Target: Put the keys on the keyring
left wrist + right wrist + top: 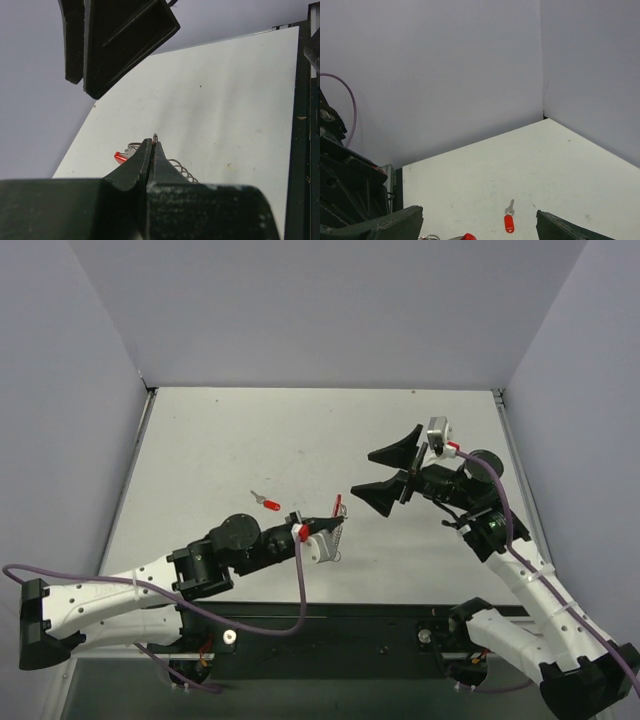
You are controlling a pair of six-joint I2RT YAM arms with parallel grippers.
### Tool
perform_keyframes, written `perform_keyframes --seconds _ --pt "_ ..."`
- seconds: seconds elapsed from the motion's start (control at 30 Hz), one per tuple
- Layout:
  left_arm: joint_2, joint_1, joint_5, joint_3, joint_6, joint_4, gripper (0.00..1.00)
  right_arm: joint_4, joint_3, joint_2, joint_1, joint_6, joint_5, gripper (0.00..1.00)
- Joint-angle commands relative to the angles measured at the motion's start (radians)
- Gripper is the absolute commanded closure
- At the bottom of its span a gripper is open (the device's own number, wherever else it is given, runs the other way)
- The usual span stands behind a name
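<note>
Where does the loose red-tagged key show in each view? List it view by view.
Top external: red-tagged key on the table, left of centre.
Left wrist: not in it.
Right wrist: bottom centre, on the table.
Shared landmark: the open right end effector, in all three.

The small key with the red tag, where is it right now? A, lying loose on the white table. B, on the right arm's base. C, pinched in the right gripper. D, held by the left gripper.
A: the key with the red tag lies flat on the white table, apart from the open right gripper and from the left gripper, which is shut on the keyring.
</note>
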Motion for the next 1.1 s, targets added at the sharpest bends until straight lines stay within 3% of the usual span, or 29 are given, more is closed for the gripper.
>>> perform_keyframes --seconds 0.0,0.07,0.1,0.17,0.27,0.37,0.53,0.67,0.77,0.93,1.07 --pt "0.001 0.012 -0.052 0.099 -0.069 -0.045 1.0 0.036 0.038 0.051 -0.008 0.004 0.009 0.0" --pt "0.01 0.037 -0.063 0.133 -0.111 -0.102 1.0 -0.002 0.073 0.093 -0.006 0.0 0.012 0.0" --pt "0.028 0.101 -0.04 0.153 -0.172 -0.134 1.0 -0.023 0.087 0.106 0.003 -0.003 0.024 0.0" --pt "0.057 0.187 0.108 0.211 -0.234 -0.235 1.0 -0.097 0.121 0.131 0.013 -0.024 0.095 0.0" --pt "0.071 0.307 0.218 0.216 -0.333 -0.231 1.0 -0.139 0.124 0.145 0.026 -0.043 0.176 0.0" --pt "0.099 0.4 0.218 0.224 -0.416 -0.228 1.0 -0.166 0.145 0.177 0.023 0.035 0.279 0.0" --pt "0.151 0.598 0.158 0.239 -0.654 -0.263 1.0 -0.22 0.205 0.292 0.037 0.061 0.27 0.0" --pt "0.179 0.839 0.124 0.242 -0.884 -0.338 1.0 -0.254 0.247 0.381 0.069 0.034 0.322 0.0" --pt "0.162 0.98 0.115 0.213 -0.962 -0.375 1.0 -0.267 0.271 0.458 0.099 0.009 0.371 0.0" --pt "0.087 1.158 0.064 0.167 -1.042 -0.45 1.0 -0.317 0.371 0.66 0.125 0.009 0.308 0.0" --pt "0.03 1.224 0.034 0.173 -1.036 -0.497 1.0 -0.33 0.501 0.835 0.184 0.0 0.305 0.02"
